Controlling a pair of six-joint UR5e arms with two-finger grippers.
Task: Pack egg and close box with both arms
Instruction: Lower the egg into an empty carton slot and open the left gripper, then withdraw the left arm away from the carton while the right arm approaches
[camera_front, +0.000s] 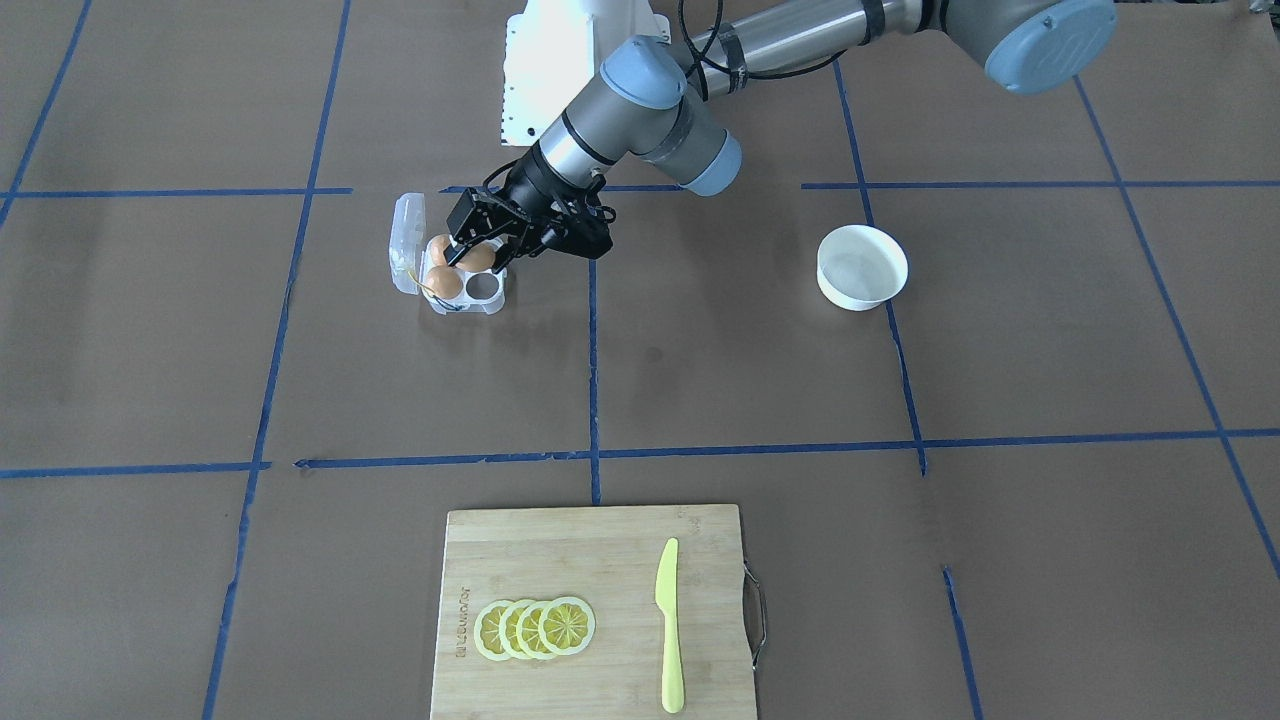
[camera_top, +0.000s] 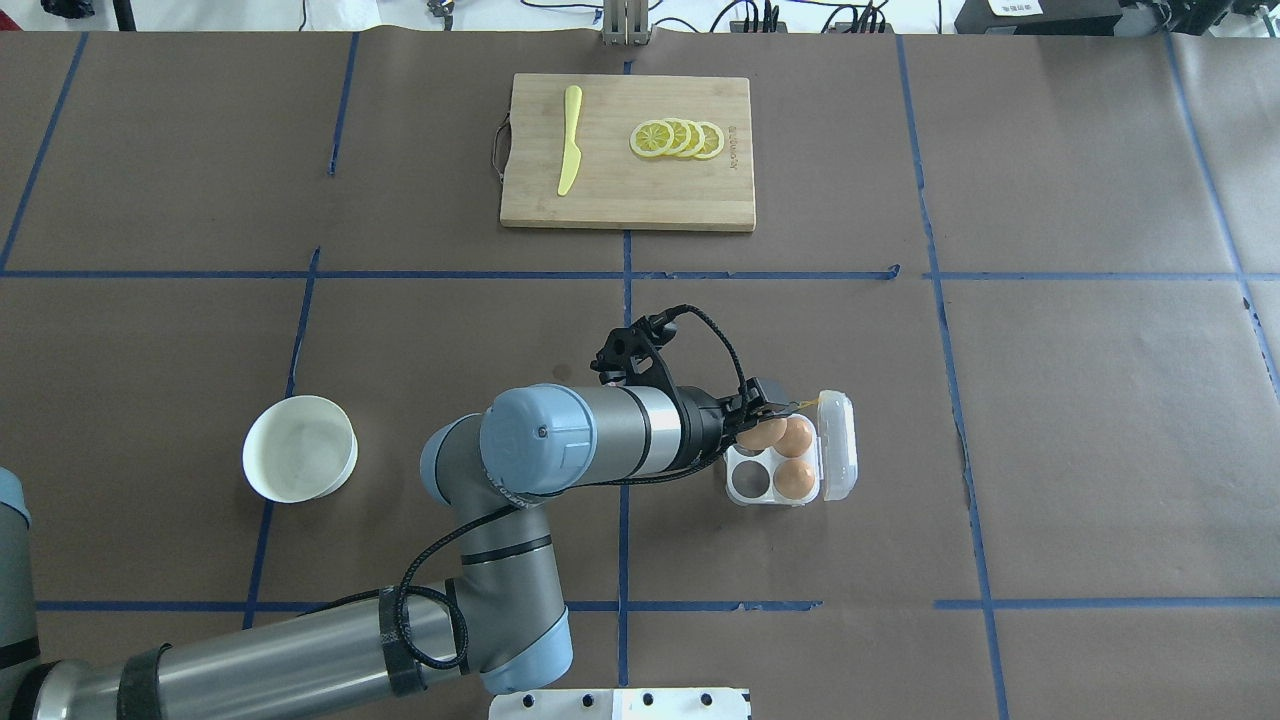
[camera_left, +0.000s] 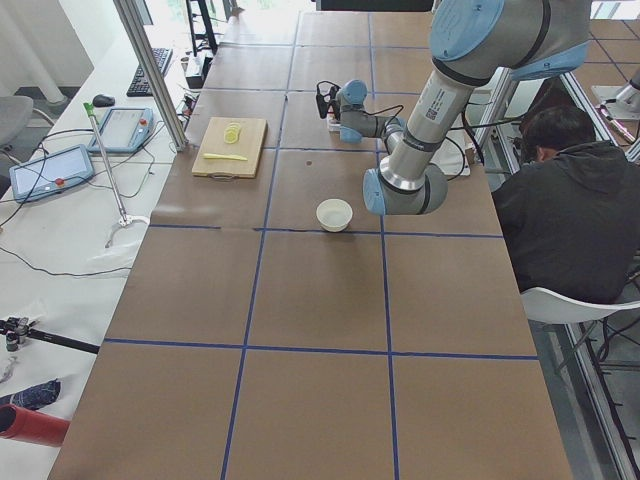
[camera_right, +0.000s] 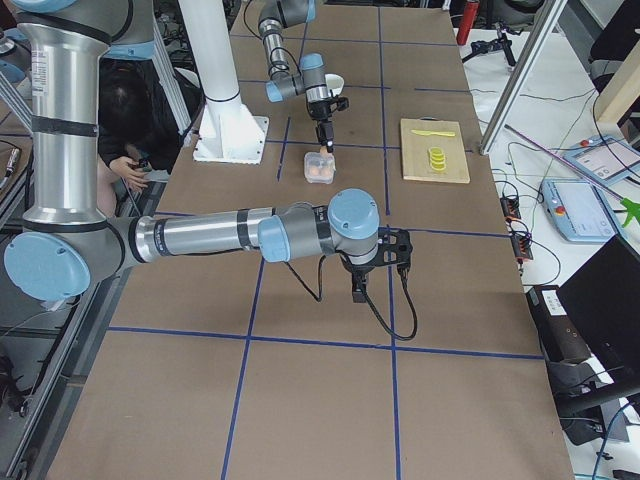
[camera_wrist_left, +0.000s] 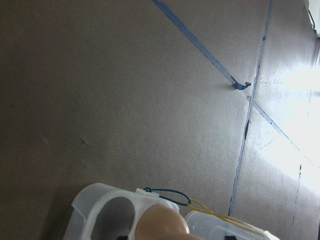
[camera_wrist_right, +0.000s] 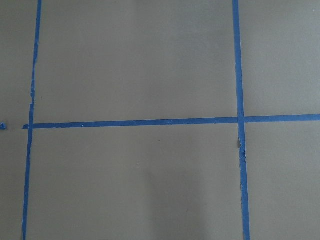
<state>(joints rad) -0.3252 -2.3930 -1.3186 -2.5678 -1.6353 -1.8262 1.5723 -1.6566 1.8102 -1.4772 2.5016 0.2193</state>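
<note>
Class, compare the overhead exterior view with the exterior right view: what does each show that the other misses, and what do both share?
Only overhead: one empty cup in the clear plastic egg carton, beside three orange-brown eggs. Only exterior right: the silver-grey right arm, its gripper above the brown table cover, and a seated person. Both: the left arm at the carton, round white bowl, wooden cutting board.

table (camera_front: 750, 340) brown — blue tape grid (camera_front: 593, 380) | box (camera_top: 838, 460) clear, yellow string (camera_wrist_left: 215, 211) | eggs (camera_top: 795, 478) orange-brown | bowl (camera_top: 300, 450) white | board (camera_top: 620, 190) pale wood | lemon slices (camera_top: 680, 138), knife (camera_top: 568, 140) yellow | left arm (camera_top: 620, 440) silver-grey, pale-blue caps (camera_top: 535, 440)
</note>
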